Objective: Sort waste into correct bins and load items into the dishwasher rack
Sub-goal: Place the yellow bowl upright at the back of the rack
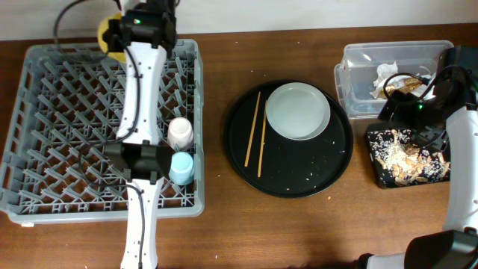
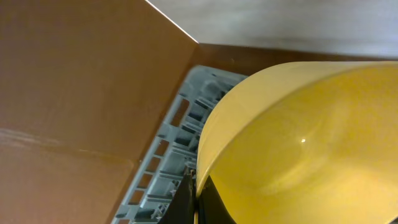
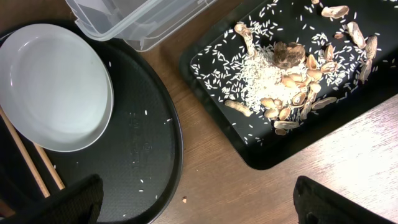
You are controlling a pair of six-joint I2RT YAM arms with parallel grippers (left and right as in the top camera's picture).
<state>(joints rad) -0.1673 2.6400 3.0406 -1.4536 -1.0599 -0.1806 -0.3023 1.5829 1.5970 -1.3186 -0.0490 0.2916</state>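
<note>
Seen from above, the left gripper (image 1: 139, 24) reaches across the grey rack (image 1: 52, 112) to its far edge, with the yellow bowl (image 1: 107, 33) showing just beside it on the left. A pale cup (image 1: 180, 132) and a blue cup (image 1: 181, 167) stand in the rack near its right side. On the round black tray (image 1: 299, 175) at the table's middle lie a pale plate (image 1: 298, 110) and two chopsticks (image 1: 254, 131) beside it. To the right, a clear tub (image 1: 355, 56) holds white napkins (image 1: 386, 73) and a shiny wrapper (image 1: 402, 84); the right gripper (image 1: 405, 101) hovers at its near edge, above the flat black tray (image 1: 377, 175) of food scraps (image 1: 407, 155). The left wrist view is filled by the yellow bowl (image 2: 298, 143), its rim clamped in the left gripper (image 2: 198, 200) at the bottom edge — a corner of the rack (image 2: 168, 155) lies beneath. In the right wrist view, the right gripper (image 3: 199, 202) is spread wide and holds nothing; below it sit the plate (image 3: 53, 87), chopsticks (image 3: 28, 162), tub (image 3: 137, 18) and the tray (image 3: 249, 149) of scraps (image 3: 280, 81) — all well apart from its fingers (image 3: 62, 202).
</note>
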